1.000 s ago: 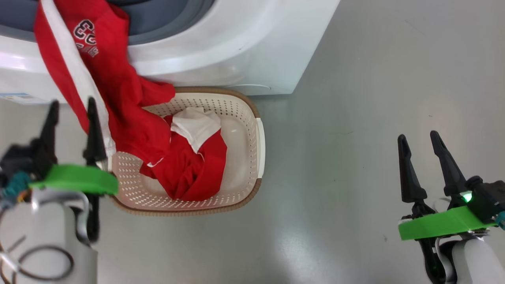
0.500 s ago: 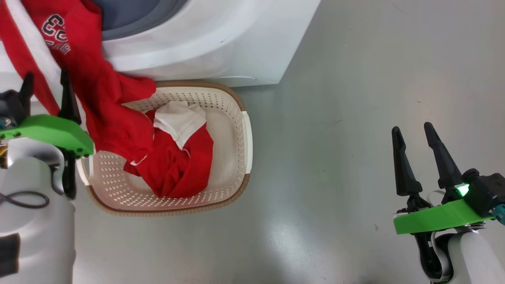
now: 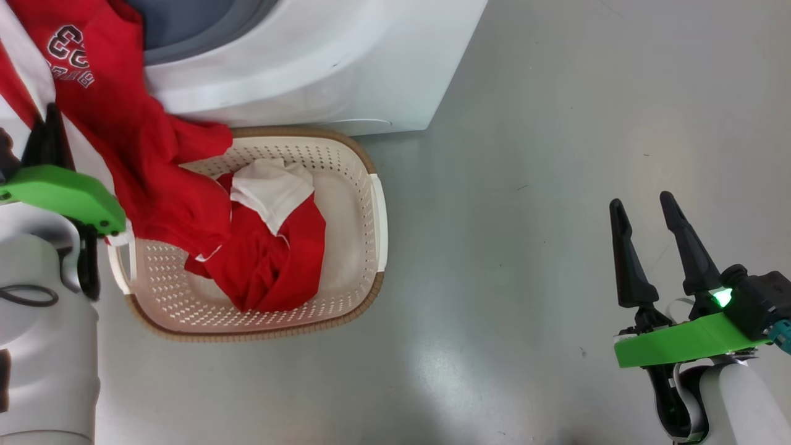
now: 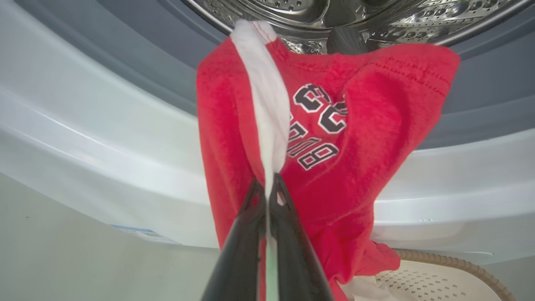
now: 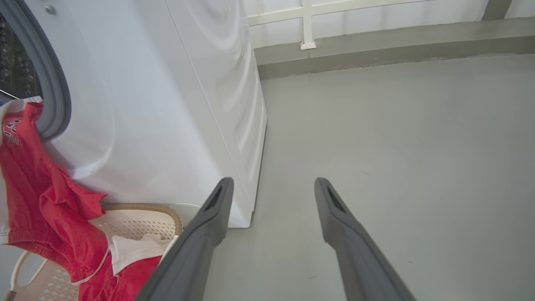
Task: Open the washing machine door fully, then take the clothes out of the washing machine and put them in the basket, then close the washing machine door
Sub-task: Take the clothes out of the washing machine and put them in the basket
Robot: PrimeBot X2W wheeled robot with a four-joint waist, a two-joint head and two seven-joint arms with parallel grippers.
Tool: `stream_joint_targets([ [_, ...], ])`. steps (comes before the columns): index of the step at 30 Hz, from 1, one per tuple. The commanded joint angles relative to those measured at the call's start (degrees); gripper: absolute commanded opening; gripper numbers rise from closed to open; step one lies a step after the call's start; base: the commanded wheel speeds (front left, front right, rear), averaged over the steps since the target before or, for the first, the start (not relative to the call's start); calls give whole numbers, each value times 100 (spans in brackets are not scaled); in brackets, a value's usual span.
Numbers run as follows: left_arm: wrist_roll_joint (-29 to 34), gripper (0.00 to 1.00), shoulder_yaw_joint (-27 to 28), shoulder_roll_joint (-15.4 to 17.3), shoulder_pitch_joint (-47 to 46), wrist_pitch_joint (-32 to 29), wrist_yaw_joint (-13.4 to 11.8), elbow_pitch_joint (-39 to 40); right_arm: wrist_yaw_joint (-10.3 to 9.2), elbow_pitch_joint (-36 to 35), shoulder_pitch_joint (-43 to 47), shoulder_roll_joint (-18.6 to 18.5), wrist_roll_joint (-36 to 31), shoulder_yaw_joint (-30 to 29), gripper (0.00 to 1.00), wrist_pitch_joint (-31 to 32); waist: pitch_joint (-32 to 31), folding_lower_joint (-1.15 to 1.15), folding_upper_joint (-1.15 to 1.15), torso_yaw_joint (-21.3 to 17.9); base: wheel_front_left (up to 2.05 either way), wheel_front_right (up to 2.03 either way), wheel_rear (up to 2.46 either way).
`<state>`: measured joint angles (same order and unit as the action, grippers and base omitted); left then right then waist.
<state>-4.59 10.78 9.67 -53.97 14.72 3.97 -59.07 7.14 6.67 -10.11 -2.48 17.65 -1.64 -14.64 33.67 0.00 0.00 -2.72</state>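
Observation:
A red garment with a white stripe, one of the clothes (image 3: 154, 161), hangs from the washing machine (image 3: 321, 62) opening down into the basket (image 3: 378, 216). My left gripper (image 4: 267, 184) is shut on its white stripe, just below the grey rubber ring and steel drum (image 4: 317, 12); in the head view it sits at the left edge (image 3: 46, 133). More red and white clothes (image 3: 272, 259) lie in the basket. My right gripper (image 3: 642, 201) hangs open over bare floor, far right of the basket, with nothing between its fingers (image 5: 273, 182). The washing machine door is out of view.
The basket stands on the grey floor right against the washing machine's front. A blue label (image 4: 142, 234) is stuck low on the machine. A wall base with a white frame (image 5: 307, 25) runs behind the machine.
My left gripper has moved forward to the hanging garment and shut on its white stripe. The head view has shifted, sliding the scene left. The right gripper stays open.

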Motion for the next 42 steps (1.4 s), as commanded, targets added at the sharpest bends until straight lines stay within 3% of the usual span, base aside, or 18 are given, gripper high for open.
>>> stream_joint_targets([
  [1,-24,0,136,266,104,28,-24,279,35,-145,11,-40,24,72,100,-36,1,0,0,28,0,0,0],
  [14,-73,0,199,-290,1409,28,213,2111,35,-146,68,-40,6,-3,100,-36,-137,0,0,215,0,0,0],
  [22,-111,0,-133,-595,2297,28,313,2746,35,-154,114,-40,-28,-33,100,-36,-190,0,0,278,0,0,0],
  [31,-548,0,-1016,-676,2714,28,344,2368,35,-179,62,-40,-12,5,100,-36,-22,0,0,229,0,0,0],
  [36,-765,0,-1470,-678,2527,28,347,1826,35,-210,-12,-40,-8,-12,100,-36,152,0,0,182,0,0,0],
  [42,-663,0,-1608,-679,2034,28,344,1057,35,-245,-78,-40,-12,-13,100,-36,382,0,0,119,0,0,0],
])
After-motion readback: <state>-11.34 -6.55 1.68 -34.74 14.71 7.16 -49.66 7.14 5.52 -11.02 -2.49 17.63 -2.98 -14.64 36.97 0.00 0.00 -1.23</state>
